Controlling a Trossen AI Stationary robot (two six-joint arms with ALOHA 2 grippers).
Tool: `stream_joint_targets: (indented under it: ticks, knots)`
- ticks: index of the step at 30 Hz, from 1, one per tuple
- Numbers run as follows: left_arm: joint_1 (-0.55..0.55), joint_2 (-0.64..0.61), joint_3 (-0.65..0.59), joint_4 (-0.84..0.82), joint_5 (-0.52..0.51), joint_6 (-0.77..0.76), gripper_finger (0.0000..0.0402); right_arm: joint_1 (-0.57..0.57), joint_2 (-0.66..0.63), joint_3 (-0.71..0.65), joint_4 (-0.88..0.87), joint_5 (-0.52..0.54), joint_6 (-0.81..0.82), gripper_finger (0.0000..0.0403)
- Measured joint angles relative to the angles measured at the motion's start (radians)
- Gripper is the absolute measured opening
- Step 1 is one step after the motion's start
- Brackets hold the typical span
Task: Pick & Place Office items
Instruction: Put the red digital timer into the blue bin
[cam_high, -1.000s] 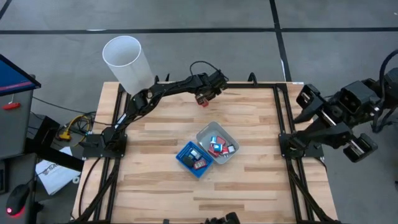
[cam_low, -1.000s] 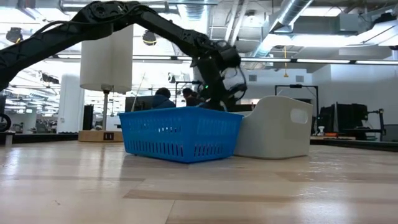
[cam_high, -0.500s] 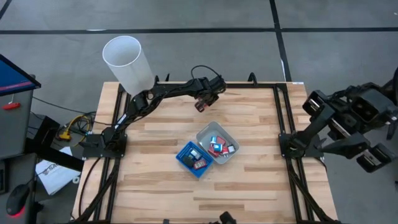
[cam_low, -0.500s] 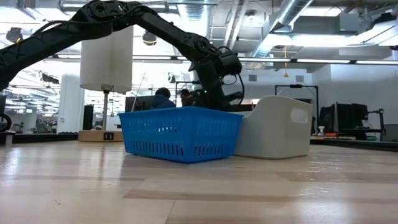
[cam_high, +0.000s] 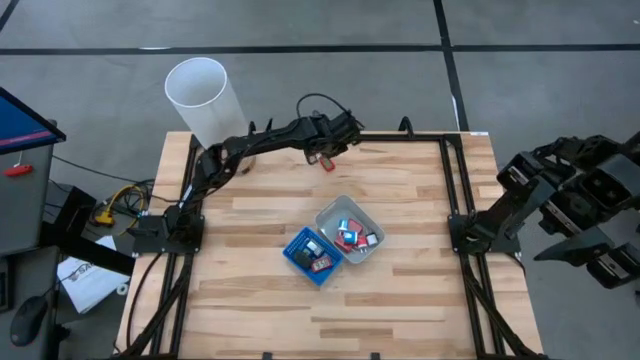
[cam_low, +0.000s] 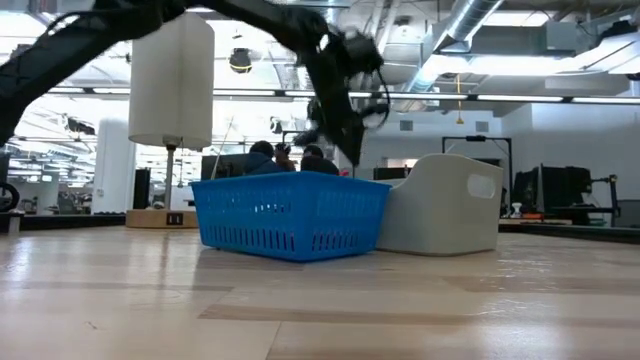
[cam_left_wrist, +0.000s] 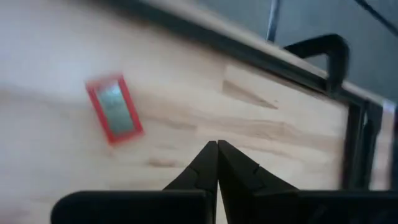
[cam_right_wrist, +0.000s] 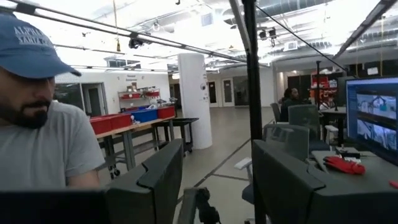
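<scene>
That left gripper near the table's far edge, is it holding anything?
No. The left gripper is shut on nothing; the red piece lies loose on the table.

- The blue tray (cam_high: 312, 254) and the grey tray (cam_high: 350, 229) sit touching at the middle of the worktop (cam_high: 260, 290), blocking passage there.
- Bare wood lies open on every side of the trays.
- The left hand (cam_high: 325, 150), fingers pressed together, hangs above the far edge, with a red office item (cam_high: 327, 163) lying flat on the wood just beside it.
- The white cylinder (cam_high: 205, 100) stands at the far left corner.
- The right hand (cam_high: 590, 195) is off the worktop, well apart to the right, its fingers spread.
</scene>
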Motion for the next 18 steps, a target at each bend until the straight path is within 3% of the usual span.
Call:
stream_joint_targets:
  ticks: [2,5,7,9,12,15,18]
  knots:
    - [-0.025,-0.043,0.0,-0.067,-0.102,0.155,0.0002,0.013,-0.001,0.0,0.0,0.006,-0.018,0.0185]
    - [-0.093,-0.103,-0.01,-0.185,-0.348,0.345,0.0002,0.044,-0.001,0.0,0.0,0.043,-0.039,0.0185]
    - [-0.145,-0.165,-0.074,-0.232,-0.481,0.354,0.0002,0.072,-0.001,0.0,0.001,0.073,-0.056,0.0185]
    - [-0.192,-0.241,-0.198,-0.208,-0.536,0.333,0.0002,0.099,0.0,0.0,0.001,0.109,-0.074,0.0185]
    - [-0.237,-0.36,-0.463,-0.013,-0.502,0.327,0.0002,0.134,0.003,0.0,0.009,0.161,-0.105,0.0185]
    - [-0.233,-0.46,-0.74,0.305,-0.348,0.343,0.0001,0.156,0.008,0.0,0.041,0.199,-0.147,0.0185]
    - [-0.175,-0.514,-0.921,0.547,-0.226,0.442,0.0001,0.166,0.008,0.0,0.063,0.205,-0.16,0.0185]
